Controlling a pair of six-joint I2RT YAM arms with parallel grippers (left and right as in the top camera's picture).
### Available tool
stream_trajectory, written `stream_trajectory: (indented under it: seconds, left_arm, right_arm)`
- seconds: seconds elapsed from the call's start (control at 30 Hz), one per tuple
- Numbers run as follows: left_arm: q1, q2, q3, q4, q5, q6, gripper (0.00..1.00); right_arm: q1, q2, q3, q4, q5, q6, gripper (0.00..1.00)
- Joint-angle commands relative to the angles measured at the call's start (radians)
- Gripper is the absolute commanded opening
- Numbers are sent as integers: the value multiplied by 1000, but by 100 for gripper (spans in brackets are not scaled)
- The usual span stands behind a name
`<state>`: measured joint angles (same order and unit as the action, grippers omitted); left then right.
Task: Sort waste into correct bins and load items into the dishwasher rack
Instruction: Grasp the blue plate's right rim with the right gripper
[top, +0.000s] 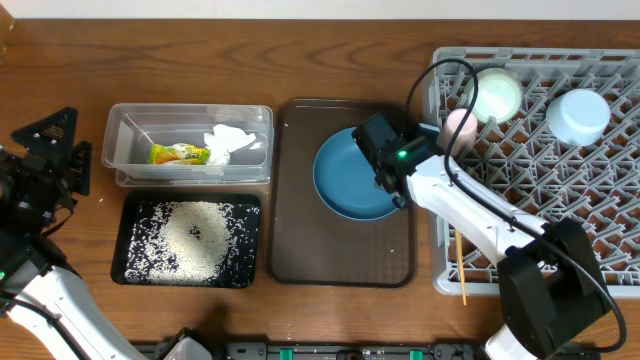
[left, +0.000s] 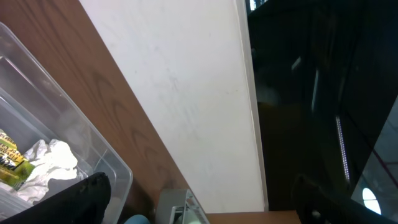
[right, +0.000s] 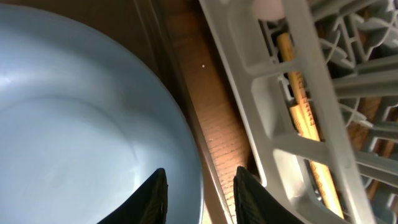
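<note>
Wooden table (top: 300, 60), pale wall behind it in the left wrist view.

- Upper left: clear plastic tub (top: 125, 160) holds the yellow-green snack wrapper (top: 178, 154) and the crumpled white napkin (top: 230, 142), side by side and touching.
- Below it: shallow black tray (top: 128, 272) has loose white rice (top: 195, 235) heaped in the middle, with grains scattered out to the edges.
- Centre: dark brown serving tray (top: 340, 255) holds only the dark blue plate (top: 345, 180), in its upper right part.
- Right: grey dishwasher rack (top: 600, 240).
  - The pale mint bowl (top: 497, 95) is at its upper left.
  - The pink cup (top: 460, 127) is just below and left of the mint bowl.
  - The light blue bowl (top: 578, 116) is further right and looks upside down.
  - The wooden chopsticks (top: 461, 270) lie along the rack's left edge, seen through the lattice in the right wrist view.
- Right gripper (top: 398, 195) is at the plate's right rim. Its fingers (right: 155, 196) are apart, one over the plate and one outside the rim, not pinching.
- Left gripper (top: 60, 160) is at the far left, beside the tub. Its fingers (left: 87, 193) seem spread wide, though that view is dark. It holds nothing.
</note>
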<state>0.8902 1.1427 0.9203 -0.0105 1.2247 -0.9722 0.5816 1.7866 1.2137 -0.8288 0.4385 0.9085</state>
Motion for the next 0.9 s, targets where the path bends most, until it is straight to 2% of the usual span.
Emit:
stream_trajectory:
  seconds: [0.0, 0.2, 0.43, 0.53, 0.87]
  left_arm:
    - [4, 0, 13, 4, 13, -2, 95]
    - [5, 0, 13, 4, 13, -2, 95]
    - [4, 0, 13, 4, 13, -2, 95]
    - [4, 0, 13, 4, 13, -2, 95]
    - [4, 0, 13, 4, 13, -2, 95]
  right_arm:
    - [-7, 0, -46, 31, 5, 19, 33]
    - [-7, 0, -105, 123, -27, 18, 22]
    - [-6, 0, -124, 142, -28, 18, 22]
    - [-6, 0, -124, 142, -30, 19, 19]
    - [3, 0, -125, 167, -138, 18, 17]
